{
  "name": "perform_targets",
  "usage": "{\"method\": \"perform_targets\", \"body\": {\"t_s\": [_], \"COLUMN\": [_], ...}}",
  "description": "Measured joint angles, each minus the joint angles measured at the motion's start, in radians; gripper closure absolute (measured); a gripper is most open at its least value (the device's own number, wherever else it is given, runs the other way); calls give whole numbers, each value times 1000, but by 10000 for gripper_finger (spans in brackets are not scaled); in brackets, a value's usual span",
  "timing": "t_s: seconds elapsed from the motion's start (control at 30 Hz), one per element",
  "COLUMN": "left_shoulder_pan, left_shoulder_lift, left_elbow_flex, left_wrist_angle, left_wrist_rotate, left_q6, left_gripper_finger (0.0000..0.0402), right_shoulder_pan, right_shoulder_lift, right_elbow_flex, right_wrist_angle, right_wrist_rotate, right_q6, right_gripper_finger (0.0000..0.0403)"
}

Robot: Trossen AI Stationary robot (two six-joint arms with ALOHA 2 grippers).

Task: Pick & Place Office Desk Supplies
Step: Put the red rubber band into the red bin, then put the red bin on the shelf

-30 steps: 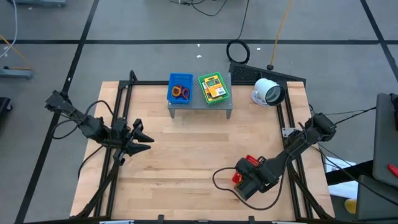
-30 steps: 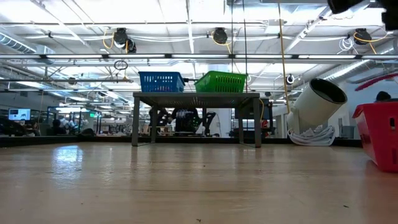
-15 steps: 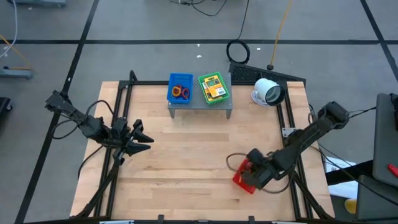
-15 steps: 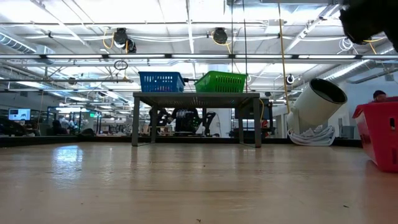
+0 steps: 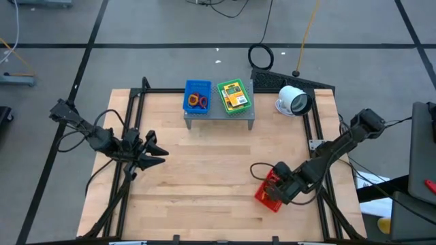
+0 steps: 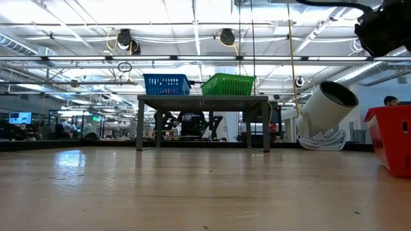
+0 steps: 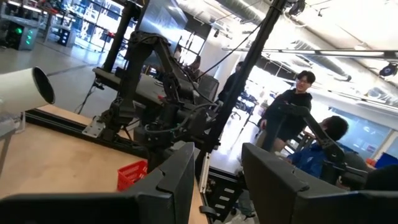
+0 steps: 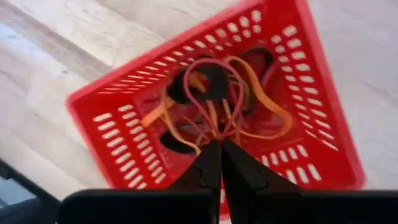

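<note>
1. The right gripper [image 8: 219, 144], its fingers pressed together, pinches thin looped rubber bands [image 8: 211, 102] over a perforated red plastic basket [image 8: 124, 134] near the wooden tabletop's [image 5: 204, 163] right edge.
2. The left gripper [image 5: 158, 151], jaws apart and holding nothing, waits at the left edge.
3. Flat yellow packets [image 5: 234, 95] fill the green basket [image 5: 234, 106] on the shelf at the far edge.

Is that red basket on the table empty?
No. The right wrist view looks straight down into the red basket, and a tangle of pink and orange rubber bands lies on its floor.

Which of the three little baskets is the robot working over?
The red basket, alone on the table under the right end effector; the blue and green ones share the shelf.
</note>
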Motion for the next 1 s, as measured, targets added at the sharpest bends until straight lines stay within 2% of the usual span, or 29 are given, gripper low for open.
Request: {"method": "perform_targets", "body": {"t_s": [0.2,0.3,0.4,0.53,0.63,0.8,0.9,1.0], "left_shoulder_pan": [0,0,0,0,0,5,23,44], "left_shoulder_lift": [0,0,0,0,-1,-27,-56,-128], "left_elbow_flex": [0,0,0,0,0,0,-1,-31], "left_wrist_angle": [0,-2,-3,-21,-71,-209,-276,-233], "left_wrist_rotate": [-19,-19,-19,-20,-55,-98,-57,27], "left_q6": [7,7,34,186,271,283,317,398], "left_gripper_finger": [261,261,261,261,261,261,261,261], "right_shoulder_pan": [-6,-6,-6,-6,-6,-6,-7,-13], "right_shoulder_lift": [5,5,5,5,5,4,-4,-19], "right_elbow_flex": [0,0,0,0,0,0,0,0], "right_wrist_angle": [-13,-13,-10,12,41,91,108,104], "right_wrist_rotate": [-6,-4,-2,10,52,153,181,180], "right_q6": [35,26,9,-8,13,109,141,148], "right_gripper_finger": [401,387,358,305,262,208,190,182]}}
